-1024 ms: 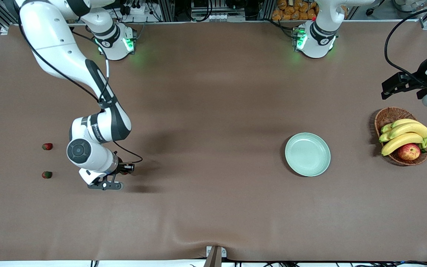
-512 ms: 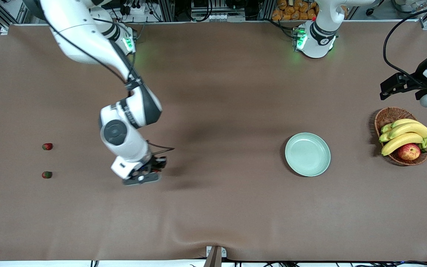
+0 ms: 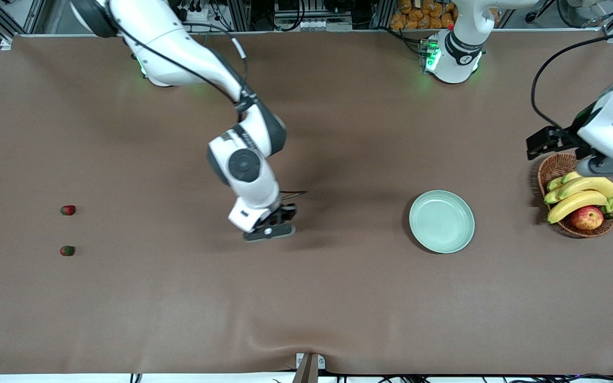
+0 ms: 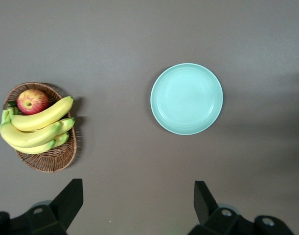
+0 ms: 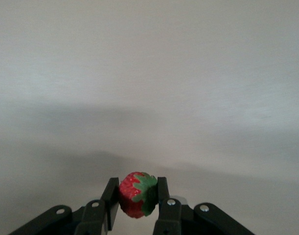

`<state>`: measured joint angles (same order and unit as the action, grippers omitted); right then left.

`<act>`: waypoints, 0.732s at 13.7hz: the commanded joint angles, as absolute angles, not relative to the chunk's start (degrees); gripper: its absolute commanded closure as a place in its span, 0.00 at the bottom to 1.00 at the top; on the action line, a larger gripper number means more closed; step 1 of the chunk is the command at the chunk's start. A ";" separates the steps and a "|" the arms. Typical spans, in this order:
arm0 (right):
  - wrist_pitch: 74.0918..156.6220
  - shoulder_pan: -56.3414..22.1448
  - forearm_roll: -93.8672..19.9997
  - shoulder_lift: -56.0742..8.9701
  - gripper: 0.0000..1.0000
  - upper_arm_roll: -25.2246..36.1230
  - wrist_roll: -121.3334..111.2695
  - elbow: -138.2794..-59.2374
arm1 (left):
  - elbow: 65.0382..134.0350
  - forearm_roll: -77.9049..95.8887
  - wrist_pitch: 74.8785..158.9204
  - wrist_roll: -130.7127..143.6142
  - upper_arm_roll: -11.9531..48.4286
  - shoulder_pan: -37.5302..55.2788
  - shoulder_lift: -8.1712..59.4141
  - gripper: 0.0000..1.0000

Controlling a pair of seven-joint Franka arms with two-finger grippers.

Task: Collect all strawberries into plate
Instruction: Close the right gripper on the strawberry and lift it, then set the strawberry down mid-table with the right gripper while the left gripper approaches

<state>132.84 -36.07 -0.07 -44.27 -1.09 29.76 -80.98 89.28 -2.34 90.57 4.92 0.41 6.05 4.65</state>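
My right gripper (image 3: 279, 219) is up over the middle of the table, well short of the plate. It is shut on a red strawberry with a green cap (image 5: 137, 196), which is held between its pads (image 5: 110, 196). Two more strawberries (image 3: 67, 210) (image 3: 67, 250) lie on the cloth near the right arm's end of the table. The mint-green plate (image 3: 441, 221) is empty; it also shows in the left wrist view (image 4: 187, 98). My left gripper (image 3: 539, 143) hangs open and empty (image 4: 138, 198) above the table beside the basket.
A brown wicker basket (image 3: 555, 166) holding bananas (image 3: 583, 191) and a red-yellow apple (image 3: 587, 217) stands at the left arm's end, beside the plate. It also shows in the left wrist view (image 4: 51, 159). A brown cloth covers the table.
My right gripper has carried the strawberry from near the two loose berries toward the plate, to mid-table. My left arm has shifted a little toward the basket.
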 commanded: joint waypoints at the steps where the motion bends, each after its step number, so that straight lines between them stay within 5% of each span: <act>1: 136.03 -39.28 -0.44 -50.44 1.00 -0.62 36.37 -73.49 | 89.91 -1.93 91.58 5.89 1.14 6.06 5.62 0.00; 10: 145.89 -45.70 -0.35 -59.85 1.00 -0.70 41.13 -66.53 | 90.44 -2.02 97.73 5.98 2.02 7.12 12.38 0.00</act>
